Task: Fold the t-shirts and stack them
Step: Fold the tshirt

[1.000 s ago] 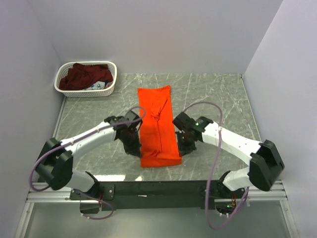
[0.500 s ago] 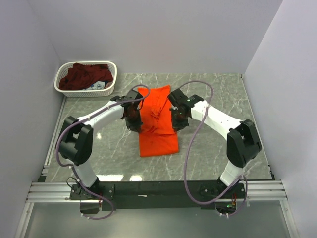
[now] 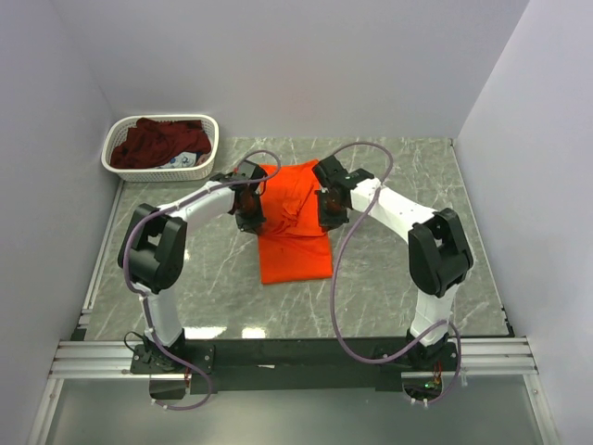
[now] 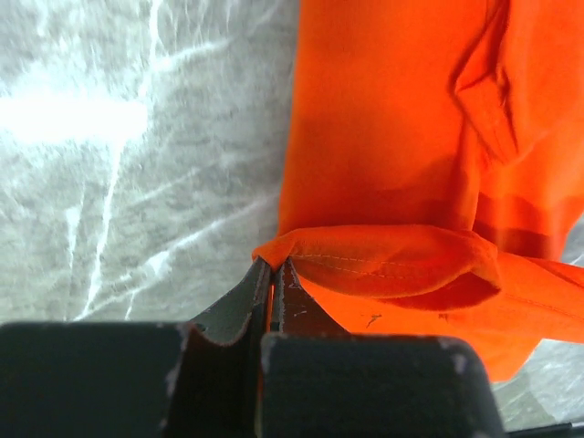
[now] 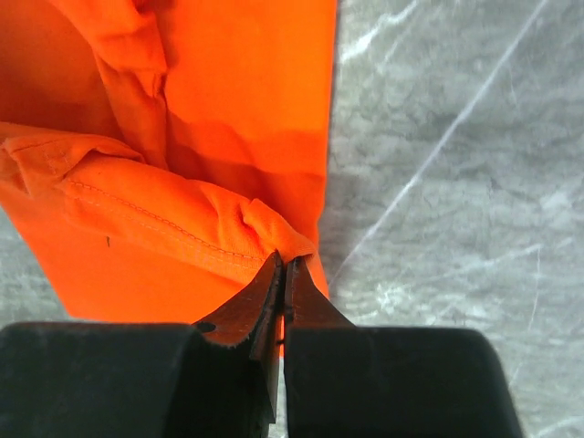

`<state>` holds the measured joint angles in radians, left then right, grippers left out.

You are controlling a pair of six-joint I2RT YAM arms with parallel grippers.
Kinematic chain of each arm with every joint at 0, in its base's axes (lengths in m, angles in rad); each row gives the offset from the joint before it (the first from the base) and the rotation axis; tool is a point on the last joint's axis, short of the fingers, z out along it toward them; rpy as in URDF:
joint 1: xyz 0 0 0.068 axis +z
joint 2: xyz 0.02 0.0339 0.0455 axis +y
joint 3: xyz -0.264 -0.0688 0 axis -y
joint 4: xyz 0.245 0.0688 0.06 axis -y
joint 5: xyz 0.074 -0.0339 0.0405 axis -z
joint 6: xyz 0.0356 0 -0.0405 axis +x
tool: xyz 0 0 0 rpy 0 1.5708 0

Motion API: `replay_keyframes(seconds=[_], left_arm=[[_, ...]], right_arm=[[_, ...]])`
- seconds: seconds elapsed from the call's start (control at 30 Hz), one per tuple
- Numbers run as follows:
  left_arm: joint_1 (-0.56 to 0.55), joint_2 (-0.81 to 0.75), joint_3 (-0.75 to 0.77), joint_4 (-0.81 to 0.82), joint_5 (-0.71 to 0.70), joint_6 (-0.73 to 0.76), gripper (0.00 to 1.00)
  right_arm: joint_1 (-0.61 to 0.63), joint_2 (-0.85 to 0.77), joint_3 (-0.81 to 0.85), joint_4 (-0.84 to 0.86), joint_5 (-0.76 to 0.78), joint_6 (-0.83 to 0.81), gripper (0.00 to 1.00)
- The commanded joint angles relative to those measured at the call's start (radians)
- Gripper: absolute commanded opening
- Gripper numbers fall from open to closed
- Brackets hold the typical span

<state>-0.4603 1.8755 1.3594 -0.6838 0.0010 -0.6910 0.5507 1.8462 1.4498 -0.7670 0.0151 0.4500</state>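
The orange t-shirt (image 3: 295, 222) lies as a long narrow strip in the middle of the marble table, its near hem lifted and doubled back over the rest. My left gripper (image 3: 250, 215) is shut on the hem's left corner (image 4: 274, 250). At the strip's right edge my right gripper (image 3: 329, 215) is shut on the hem's right corner (image 5: 290, 245). Both grippers hang over the shirt's middle, one at each side edge. A dark maroon t-shirt (image 3: 157, 142) lies crumpled in the basket at the back left.
The white lattice basket (image 3: 206, 165) stands in the back left corner against the wall, with a bit of pale cloth beside the maroon one. Grey walls close the table on three sides. Bare marble (image 3: 408, 185) shows on both sides of the shirt.
Both grippers have carried the shirt's near hem away from the table's front edge toward the back, over the shirt's middle. The strip now looks shorter, and both arms are stretched out further.
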Motion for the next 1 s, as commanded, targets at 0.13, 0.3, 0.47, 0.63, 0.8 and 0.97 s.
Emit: replay_keyframes(seconds=[0.13, 0.3, 0.47, 0.63, 0.8, 0.97], left_arm=[[0.011, 0.016, 0.067, 0.076, -0.065, 0.05, 0.01], [0.011, 0.034, 0.063, 0.122, -0.075, 0.059, 0.01], [0.011, 0.062, 0.047, 0.142, -0.102, 0.047, 0.02], [0.012, 0.082, 0.024, 0.179, -0.128, 0.035, 0.15], [0.011, 0.068, 0.017, 0.207, -0.145, 0.025, 0.27], [0.011, -0.004, 0.012, 0.185, -0.18, 0.001, 0.43]], right_arm=[[-0.023, 0.036, 0.061, 0.057, 0.028, -0.024, 0.0], [-0.029, 0.057, 0.04, 0.084, 0.031, -0.016, 0.0], [-0.029, 0.09, 0.02, 0.143, 0.042, -0.007, 0.0], [-0.031, 0.122, 0.011, 0.19, 0.052, -0.002, 0.0], [-0.031, 0.125, -0.005, 0.221, 0.072, 0.003, 0.03], [-0.031, 0.085, 0.02, 0.21, 0.049, -0.019, 0.23]])
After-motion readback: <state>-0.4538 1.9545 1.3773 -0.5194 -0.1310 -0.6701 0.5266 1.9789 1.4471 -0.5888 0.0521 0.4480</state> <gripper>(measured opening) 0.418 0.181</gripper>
